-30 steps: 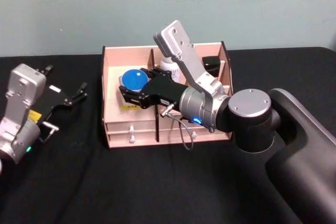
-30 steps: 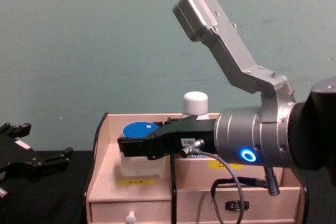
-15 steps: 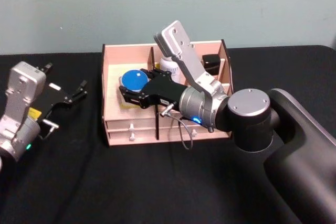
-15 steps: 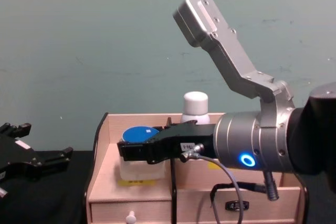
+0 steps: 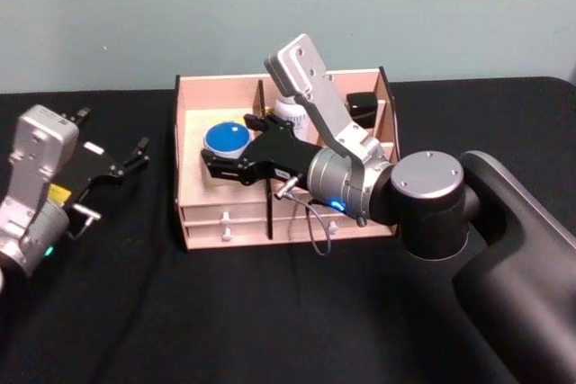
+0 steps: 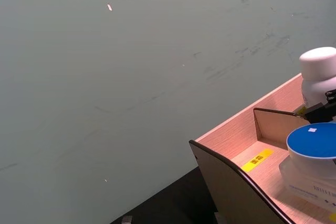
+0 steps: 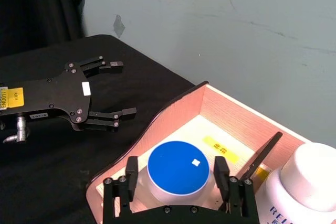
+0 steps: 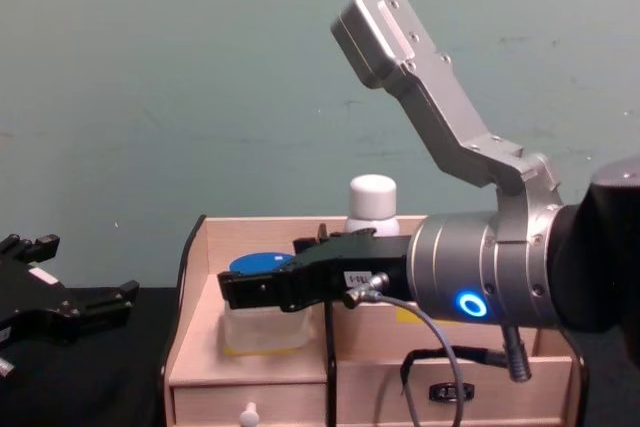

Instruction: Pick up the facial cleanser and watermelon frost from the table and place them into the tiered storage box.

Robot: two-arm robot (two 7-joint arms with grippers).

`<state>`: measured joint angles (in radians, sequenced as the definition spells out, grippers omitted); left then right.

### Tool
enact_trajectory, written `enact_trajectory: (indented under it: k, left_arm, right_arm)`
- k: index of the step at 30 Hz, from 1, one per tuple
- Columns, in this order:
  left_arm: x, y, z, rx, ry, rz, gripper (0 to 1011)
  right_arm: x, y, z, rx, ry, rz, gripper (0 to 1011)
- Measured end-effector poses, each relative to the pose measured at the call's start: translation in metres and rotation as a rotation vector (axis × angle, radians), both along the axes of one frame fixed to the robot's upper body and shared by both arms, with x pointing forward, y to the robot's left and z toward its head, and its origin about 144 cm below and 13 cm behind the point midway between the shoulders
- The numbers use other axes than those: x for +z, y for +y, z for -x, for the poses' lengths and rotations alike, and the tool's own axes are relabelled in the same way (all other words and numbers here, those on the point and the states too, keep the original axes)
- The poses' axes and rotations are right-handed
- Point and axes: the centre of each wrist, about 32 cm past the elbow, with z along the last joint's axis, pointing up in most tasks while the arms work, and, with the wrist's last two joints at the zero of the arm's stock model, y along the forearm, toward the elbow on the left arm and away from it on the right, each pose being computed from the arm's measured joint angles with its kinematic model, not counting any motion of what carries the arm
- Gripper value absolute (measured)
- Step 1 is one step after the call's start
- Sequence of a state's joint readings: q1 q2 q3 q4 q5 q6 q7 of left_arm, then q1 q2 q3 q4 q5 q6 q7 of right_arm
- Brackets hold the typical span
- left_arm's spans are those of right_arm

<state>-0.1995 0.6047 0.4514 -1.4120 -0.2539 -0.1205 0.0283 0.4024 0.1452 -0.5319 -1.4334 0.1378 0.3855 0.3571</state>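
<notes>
One clear jar (image 7: 176,174) with round blue lid in the tiered storage box's (image 5: 193,123) front left compartment, our right gripper (image 7: 176,172) fingers astride it, white-capped bottle (image 5: 290,112) behind, left gripper (image 5: 121,164) spread over black table (image 5: 135,312).

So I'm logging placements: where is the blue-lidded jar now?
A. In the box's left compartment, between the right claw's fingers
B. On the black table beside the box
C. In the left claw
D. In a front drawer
A: the blue-lidded jar sits in the tiered storage box's left compartment, flanked by the right claw.
</notes>
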Motion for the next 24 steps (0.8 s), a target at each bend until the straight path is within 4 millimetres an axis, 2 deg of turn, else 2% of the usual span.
enact_trajectory:
  k: [4,13,19,24]
  left_arm:
    - [0.0,0.0,0.0,0.0,0.0,0.0,1010]
    - [0.0,0.0,0.0,0.0,0.0,0.0,1010]
    - [0.0,0.0,0.0,0.0,0.0,0.0,1010]
    - [0.0,0.0,0.0,0.0,0.0,0.0,1010]
  right_arm:
    - [0.0,0.0,0.0,0.0,0.0,0.0,1000]
    - [0.003,-0.003,0.003,-0.019,-0.073,-0.02,1002]
    - [0.016,-0.011,0.011,-0.022,-0.153,-0.037,1002]
    - [0.034,-0.027,0.022,-0.055,-0.238,-0.051,1002]
